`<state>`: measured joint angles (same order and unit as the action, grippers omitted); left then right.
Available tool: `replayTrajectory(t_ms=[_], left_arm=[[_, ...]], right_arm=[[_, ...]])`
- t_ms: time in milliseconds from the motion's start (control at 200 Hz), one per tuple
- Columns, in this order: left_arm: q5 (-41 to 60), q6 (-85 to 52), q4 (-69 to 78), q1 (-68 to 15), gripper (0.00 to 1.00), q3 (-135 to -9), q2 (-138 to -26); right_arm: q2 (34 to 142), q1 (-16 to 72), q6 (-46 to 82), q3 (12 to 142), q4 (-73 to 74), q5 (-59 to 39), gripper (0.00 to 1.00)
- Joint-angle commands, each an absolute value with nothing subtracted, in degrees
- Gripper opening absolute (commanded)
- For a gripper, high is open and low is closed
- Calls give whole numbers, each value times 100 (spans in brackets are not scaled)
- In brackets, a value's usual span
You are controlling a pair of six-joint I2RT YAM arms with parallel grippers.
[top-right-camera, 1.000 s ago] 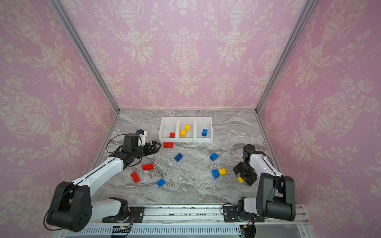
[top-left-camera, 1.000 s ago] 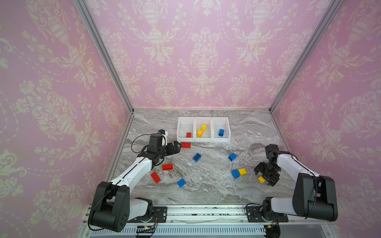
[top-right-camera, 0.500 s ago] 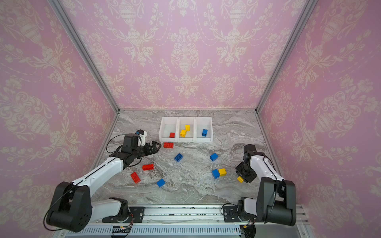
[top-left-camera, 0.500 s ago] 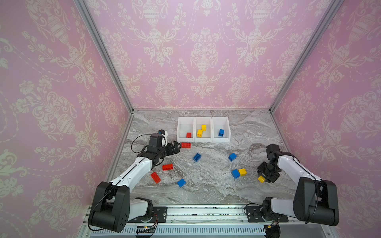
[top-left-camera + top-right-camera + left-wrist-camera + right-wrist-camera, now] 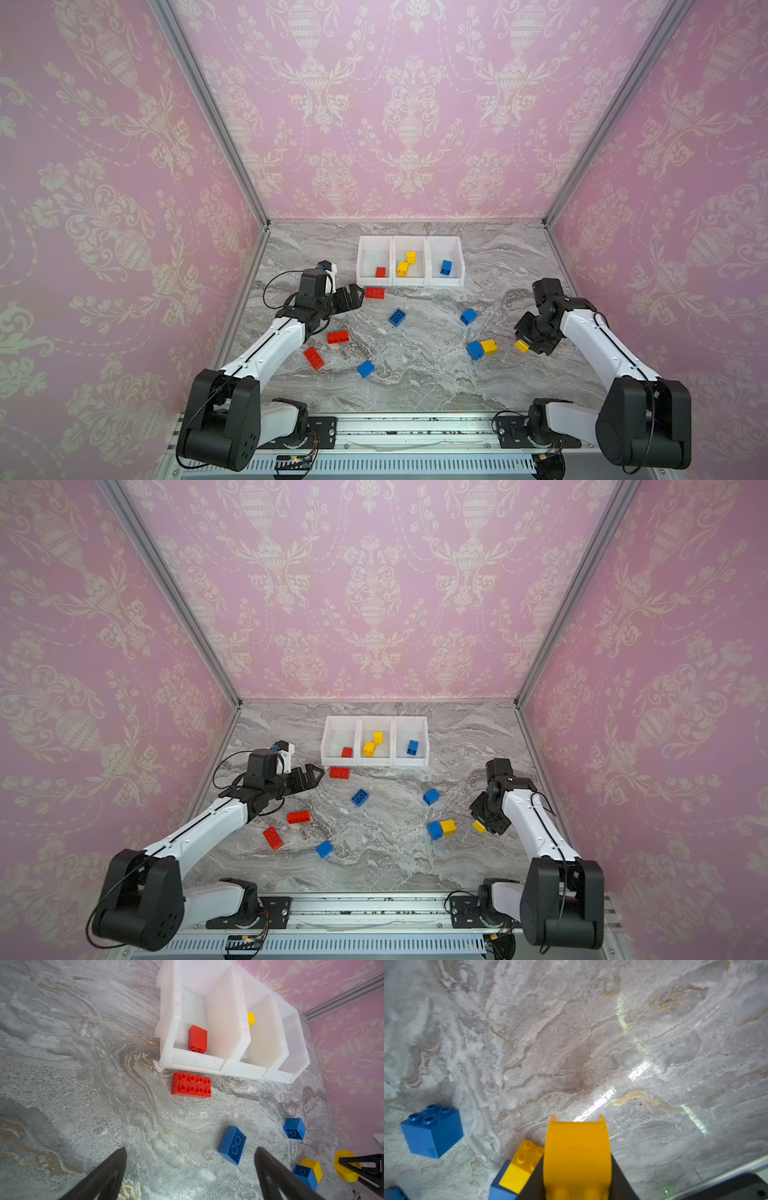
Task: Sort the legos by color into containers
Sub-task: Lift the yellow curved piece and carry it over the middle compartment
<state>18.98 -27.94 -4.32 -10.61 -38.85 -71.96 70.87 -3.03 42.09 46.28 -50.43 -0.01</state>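
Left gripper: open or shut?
Open. In the left wrist view the left gripper has its fingers wide apart, gripping nothing.

1. The back wall (image 5: 407, 104), the left wall (image 5: 83, 187) and the right wall (image 5: 706, 166) carry pink wallpaper with a cream pattern of urns, garlands and flowers.
2. Slim silver metal posts (image 5: 208, 112) run up both corners where the walls meet.
3. The table (image 5: 415, 386) has a grey marble look, swirled with white and thin ochre veins.
4. A silver metal rail (image 5: 415, 432) runs along its near edge.
5. The light is soft and even. In the right wrist view, bright streaks of glare (image 5: 600, 1103) lie on the table.
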Motion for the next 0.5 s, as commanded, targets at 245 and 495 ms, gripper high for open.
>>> replayTrajectory(t_ms=[245, 495], left_arm=[[1833, -2768, -467, -1020, 98, -3755, -7049], [1802, -2812, -394, -1022, 98, -3682, -7040]], right_arm=[[7485, 1272, 4670, 6039, -5314, 305, 34], [8517, 2465, 4643, 7293, -5038, 534, 34]])
